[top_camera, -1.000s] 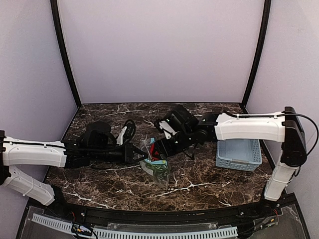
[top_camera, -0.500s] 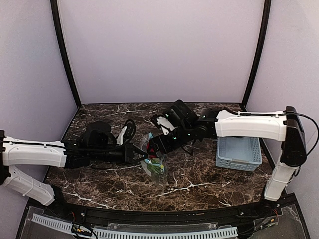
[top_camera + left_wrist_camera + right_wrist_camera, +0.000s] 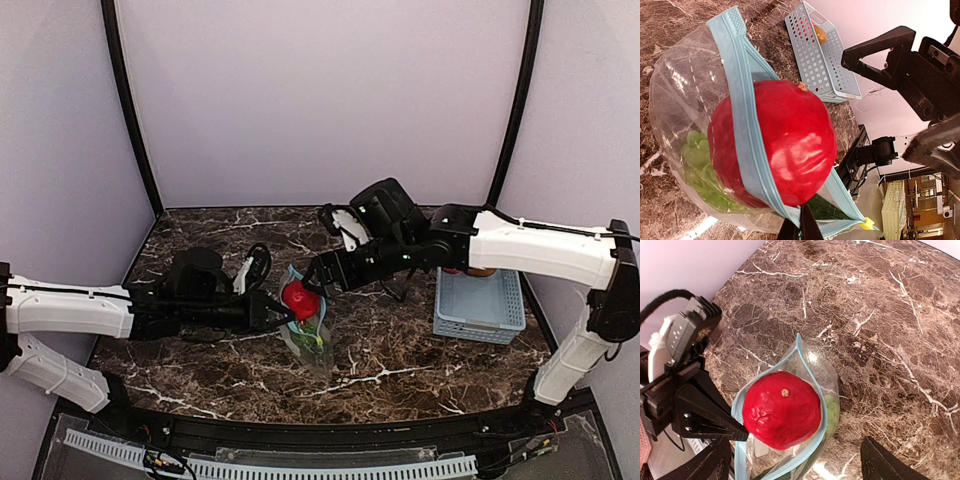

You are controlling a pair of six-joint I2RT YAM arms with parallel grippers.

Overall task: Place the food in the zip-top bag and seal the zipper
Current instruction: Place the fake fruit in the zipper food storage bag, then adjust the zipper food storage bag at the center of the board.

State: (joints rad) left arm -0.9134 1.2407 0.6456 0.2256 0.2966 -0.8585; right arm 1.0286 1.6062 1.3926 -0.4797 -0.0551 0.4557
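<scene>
Mid-bench, the left claw (image 3: 284,318) is clamped on the zipper (image 3: 745,135) of the zip-top bag (image 3: 314,345), with a red fruit (image 3: 299,298) lodged in its mouth above green grapes (image 3: 699,160), while the right claw (image 3: 318,277) hangs spread apart just above, so loading seems under way and the next move is probably fetching the brown fruit (image 3: 820,34) from the basket (image 3: 480,322) at the right edge.

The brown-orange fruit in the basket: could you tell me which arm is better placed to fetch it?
Right, probably: its jaws stand open and empty nearer the basket, while the left jaws clamp the zipper of the bag.
</scene>
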